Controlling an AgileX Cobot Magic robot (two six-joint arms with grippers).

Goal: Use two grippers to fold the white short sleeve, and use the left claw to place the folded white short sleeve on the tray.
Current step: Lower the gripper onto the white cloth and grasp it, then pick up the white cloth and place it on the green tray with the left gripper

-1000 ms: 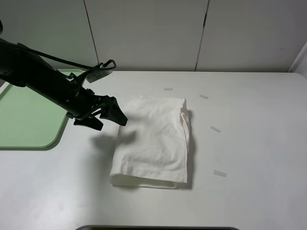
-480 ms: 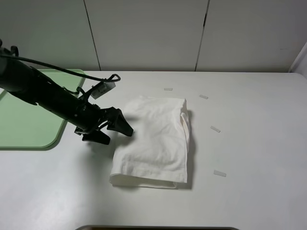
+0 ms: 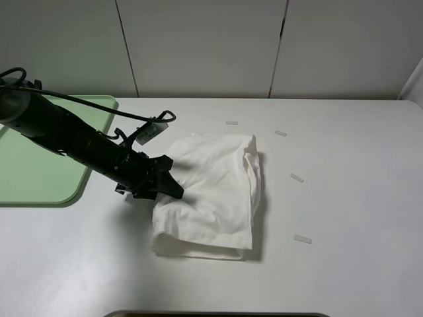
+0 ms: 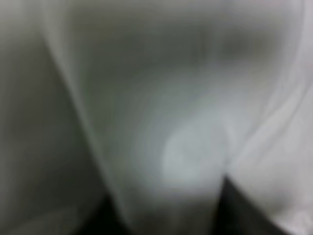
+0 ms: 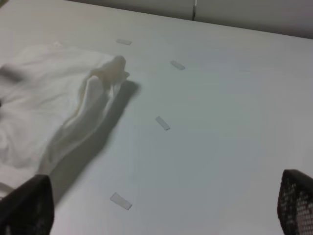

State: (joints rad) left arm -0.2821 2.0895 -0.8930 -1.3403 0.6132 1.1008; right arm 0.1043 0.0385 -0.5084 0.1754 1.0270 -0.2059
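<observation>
Shirt (image 3: 210,193) lies folded into a rough rectangle near the middle of the table (image 3: 344,218), well right of the tray (image 3: 39,165). The left claw (image 3: 170,187) sits low at the shirt's left edge, its tips against or buried in the fabric; whether they are pinched on cloth I cannot tell, and the left wrist view shows only blurred white folds pressed up close. The right gripper (image 5: 161,205) stands apart on the right with its tips spread wide and nothing between them.

Risks, as I judge them: the claw may catch only the top layer, so a lift would peel the fold open and the shirt would hang loose. A grip this near one edge could also let the far side drag and bunch on the way left. Pushing instead of pinching would just shove the stack and rumple it.

The table is plain, matte white, with a few small tape strips (image 3: 302,238) right of the shirt. Behind it stands a pale panelled wall (image 3: 205,46).
</observation>
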